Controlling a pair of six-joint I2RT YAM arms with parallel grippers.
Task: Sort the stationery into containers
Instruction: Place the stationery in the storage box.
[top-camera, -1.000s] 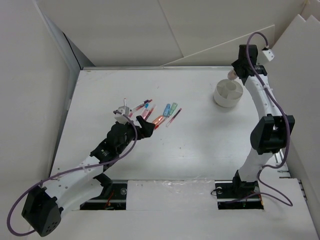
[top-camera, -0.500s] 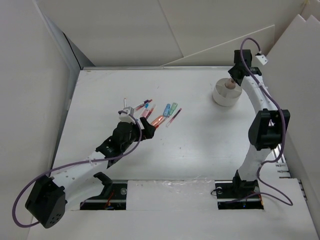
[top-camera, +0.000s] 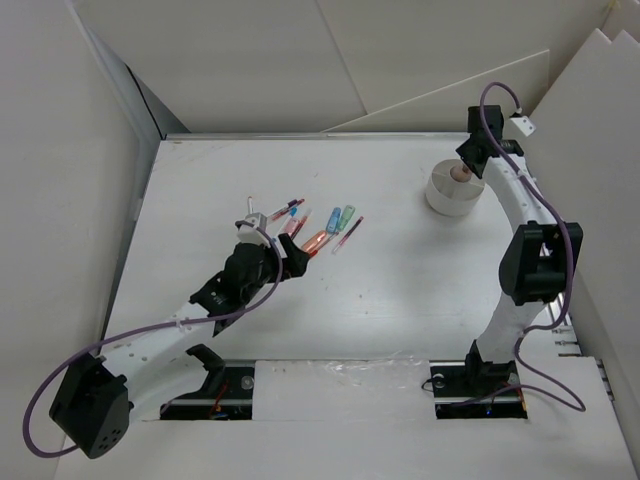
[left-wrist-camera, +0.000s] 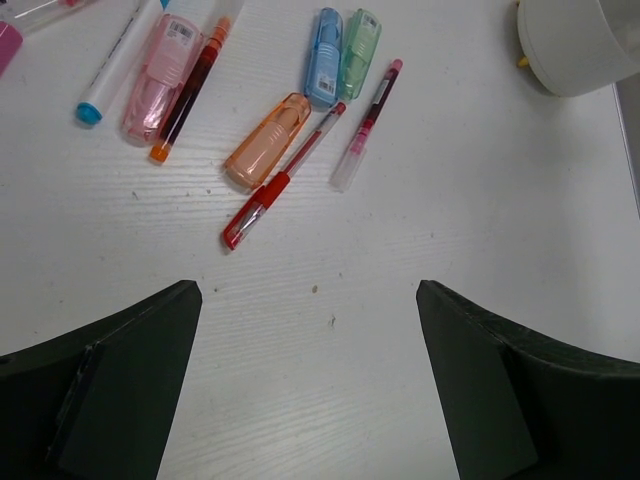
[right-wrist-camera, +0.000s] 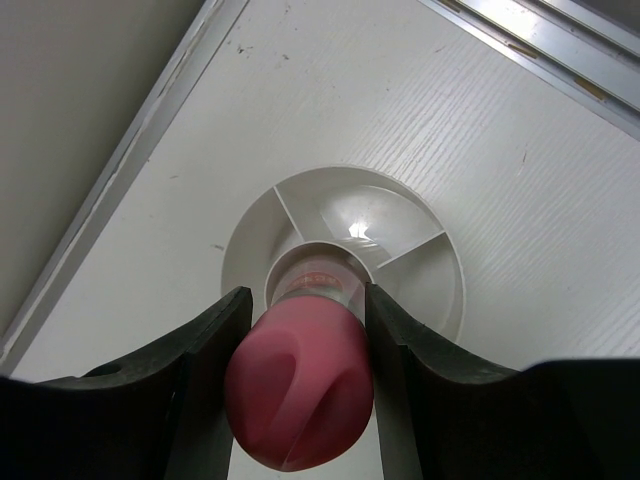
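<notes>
Above the cup (right-wrist-camera: 243, 262), pink-capped marker (right-wrist-camera: 302, 398)

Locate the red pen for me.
In the left wrist view, the red pen lies diagonally left of centre, alongside the orange highlighter, just ahead of the open left end effector.

Lighting bright, even, from overhead; faint soft shadows on white worktop (top-camera: 400, 290); one glare spot inside cup (right-wrist-camera: 400, 205); pink marker (right-wrist-camera: 300, 400) nearest lens slightly soft.

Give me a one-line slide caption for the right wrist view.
Right claw grips a pink-capped marker, seen end-on, over the centre of the divided white cup.
</notes>
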